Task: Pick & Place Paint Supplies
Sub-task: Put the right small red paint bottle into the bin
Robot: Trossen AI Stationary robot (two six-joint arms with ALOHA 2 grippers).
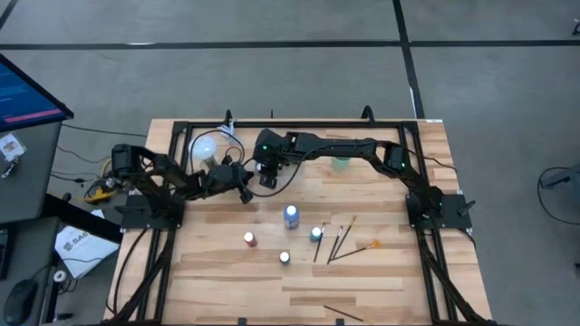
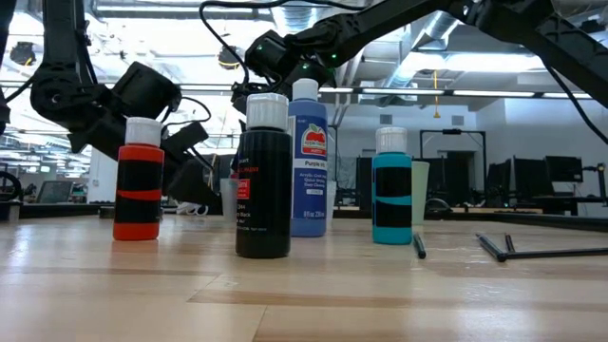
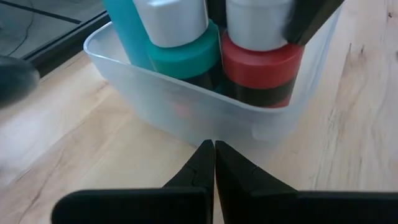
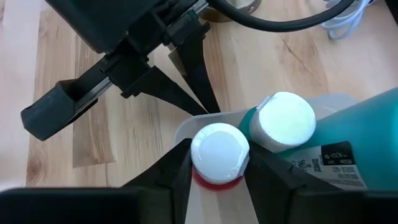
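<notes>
While clamped by its white cap, upright in tray (image 4: 184,129): red bottle (image 4: 217,179). Right hand (image 4: 219,153) clenched on that cap, one dark finger (image 4: 177,171) pressed to each side. Just beside it in same tray, touching or nearly so: teal bottle (image 4: 336,140), cap (image 4: 286,122) tilted away from the red one. Through the frosted tray wall (image 3: 186,112), seen from left wrist: red bottle (image 3: 264,68) and teal bottle (image 3: 186,53) side by side, with a dark finger of the right hand (image 3: 311,18) over the red one's cap.

Left hand (image 3: 214,146) clenched on nothing, tips together and pointing at the tray wall, low down, touching it or just short; cannot tell which.

From above, both hands near the table's (image 1: 381,281) back edge, left of middle: right hand (image 1: 268,174) reaching in over the tray, left hand (image 1: 245,192) just beside it. Tray itself mostly hidden there.

Well apart from the tray, loose on the table toward the front: blue bottle (image 1: 291,215), second red bottle (image 1: 249,239), second teal bottle (image 1: 316,234), black bottle (image 1: 285,258), all upright and white-capped. To their right, lying flat: brushes (image 1: 340,240), one orange-tipped (image 1: 367,244). At table height, same four upright, none touching.

Near the back edge, under the right arm: green cup (image 1: 340,164).
</notes>
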